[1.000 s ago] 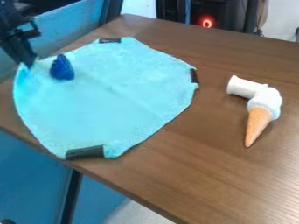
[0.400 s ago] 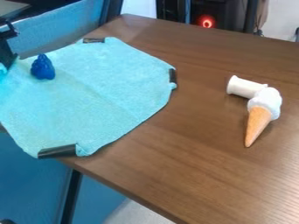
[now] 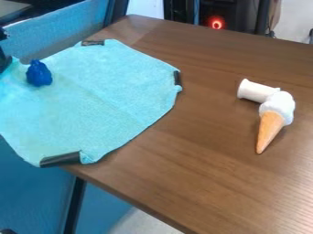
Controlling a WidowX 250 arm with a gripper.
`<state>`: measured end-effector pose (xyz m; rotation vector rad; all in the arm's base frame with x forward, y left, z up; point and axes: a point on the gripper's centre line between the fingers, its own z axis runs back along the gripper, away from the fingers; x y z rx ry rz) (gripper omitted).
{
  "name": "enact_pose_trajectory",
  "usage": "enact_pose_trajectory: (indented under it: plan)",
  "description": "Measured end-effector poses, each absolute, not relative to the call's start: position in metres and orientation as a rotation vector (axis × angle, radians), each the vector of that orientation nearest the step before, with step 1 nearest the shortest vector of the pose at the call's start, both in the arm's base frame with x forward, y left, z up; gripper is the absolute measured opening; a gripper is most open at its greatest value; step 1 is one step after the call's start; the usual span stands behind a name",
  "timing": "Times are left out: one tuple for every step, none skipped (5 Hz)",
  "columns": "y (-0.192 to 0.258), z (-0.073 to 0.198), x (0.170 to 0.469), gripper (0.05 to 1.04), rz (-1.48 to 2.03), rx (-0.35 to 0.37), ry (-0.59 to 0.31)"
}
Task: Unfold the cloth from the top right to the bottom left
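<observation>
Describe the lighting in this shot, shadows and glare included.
Camera view: soft shadows lie to the right of the ice-cream cone and below the white tube; a pale sheen lightens the right part of the wooden table; the cloth looks matte; a red light glows against the dark background.

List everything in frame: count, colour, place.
cloth: 1, light blue, left, over table edge
strips: 3, black, on cloth's far, right and near edges
lump: 1, dark blue, on cloth, far left
tube: 1, white, table right
toy cone: 1, white top, orange-tan cone, by tube
table: 1, brown, centre to right
table leg: 1, black, below table, lower left
round light: 1, red, background top
gripper: 1, black, left edge, near lump
</observation>
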<state>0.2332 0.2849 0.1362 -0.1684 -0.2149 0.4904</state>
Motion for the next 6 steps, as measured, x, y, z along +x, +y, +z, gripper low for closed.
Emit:
enact_pose_trajectory:
  plan:
    - [0.286,0.137,0.233,0.516,0.472,-0.163,-0.223]
    - [0.293,0.145,0.232,0.815,0.472,-0.154,-0.249]
    - [0.294,0.145,0.230,1.003,0.495,-0.151,-0.245]
    - [0.276,0.147,0.238,1.000,0.481,-0.122,-0.244]
    - [0.252,0.154,0.251,1.000,0.464,-0.118,-0.250]
    - [0.238,0.165,0.252,1.000,0.470,-0.132,-0.251]
